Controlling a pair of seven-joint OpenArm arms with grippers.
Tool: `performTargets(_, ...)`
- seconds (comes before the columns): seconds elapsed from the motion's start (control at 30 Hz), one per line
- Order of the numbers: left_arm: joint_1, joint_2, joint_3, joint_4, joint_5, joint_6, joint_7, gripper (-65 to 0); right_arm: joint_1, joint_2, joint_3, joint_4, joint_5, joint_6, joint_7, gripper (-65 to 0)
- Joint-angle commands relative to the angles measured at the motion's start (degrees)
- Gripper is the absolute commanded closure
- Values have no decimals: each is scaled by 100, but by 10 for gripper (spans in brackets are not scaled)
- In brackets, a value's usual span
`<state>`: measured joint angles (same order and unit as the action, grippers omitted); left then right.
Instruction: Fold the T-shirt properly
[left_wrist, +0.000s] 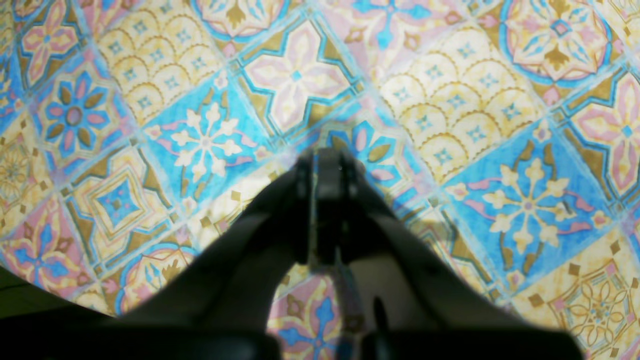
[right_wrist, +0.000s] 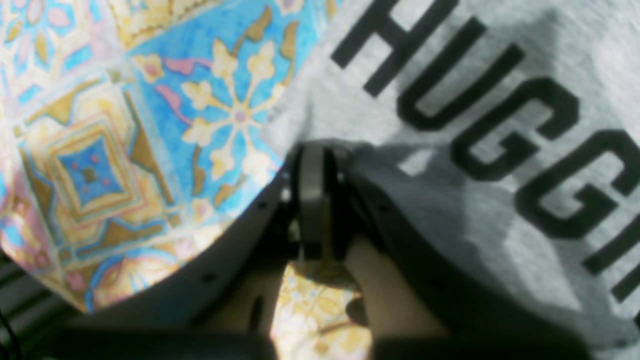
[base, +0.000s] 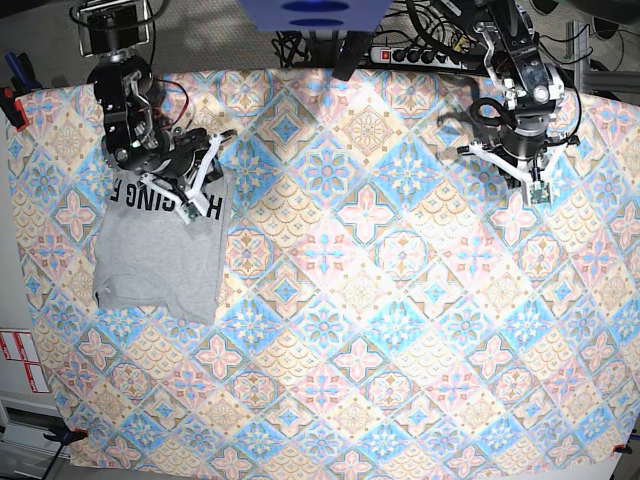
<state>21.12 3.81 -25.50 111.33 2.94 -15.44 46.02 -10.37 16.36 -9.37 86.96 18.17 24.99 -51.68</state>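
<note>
The light grey T-shirt (base: 155, 255) lies folded into a rough rectangle at the table's left, with its black lettering along the far edge. In the right wrist view the letters "HUGGI" run across the T-shirt (right_wrist: 550, 60) on the right. My right gripper (right_wrist: 312, 147) is shut at the shirt's edge beside the "H", where grey cloth bunches up to its fingertips. In the base view this right gripper (base: 188, 213) covers the middle letters. My left gripper (left_wrist: 325, 155) is shut and holds nothing. It hangs over bare patterned cloth at the far right, where the base view shows the left gripper (base: 538, 195).
The pastel tile-patterned tablecloth (base: 380, 300) covers the whole table. A power strip with cables (base: 420, 50) lies behind the far edge. White labels (base: 15, 355) sit off the left edge, and the cloth's edge shows in the left wrist view.
</note>
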Motion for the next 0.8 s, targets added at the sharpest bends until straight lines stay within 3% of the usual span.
performTargets(0.0, -16, -25, -4, 89, -8, 10, -123, 0, -128, 65, 18, 267, 86, 46, 74, -26)
performTargets(0.17, 2, -25, -4, 98, -8, 1, -123, 0, -558, 65, 352, 865, 68, 46, 74, -26)
performTargets(0.33, 125, -43, -13, 107, -8, 1, -79, 0, -1104, 65, 1231, 1383, 95, 46, 74, -26)
performTargets(0.43, 318, -236, -4, 230, -52, -7, 150, 0, -1508, 65, 1653, 1665, 95, 46, 74, -26)
performTargets(0.77, 1769, -931, -39, 590, -1441, -7, 510, 0, -2748, 56, 2383, 1920, 95, 46, 74, 0)
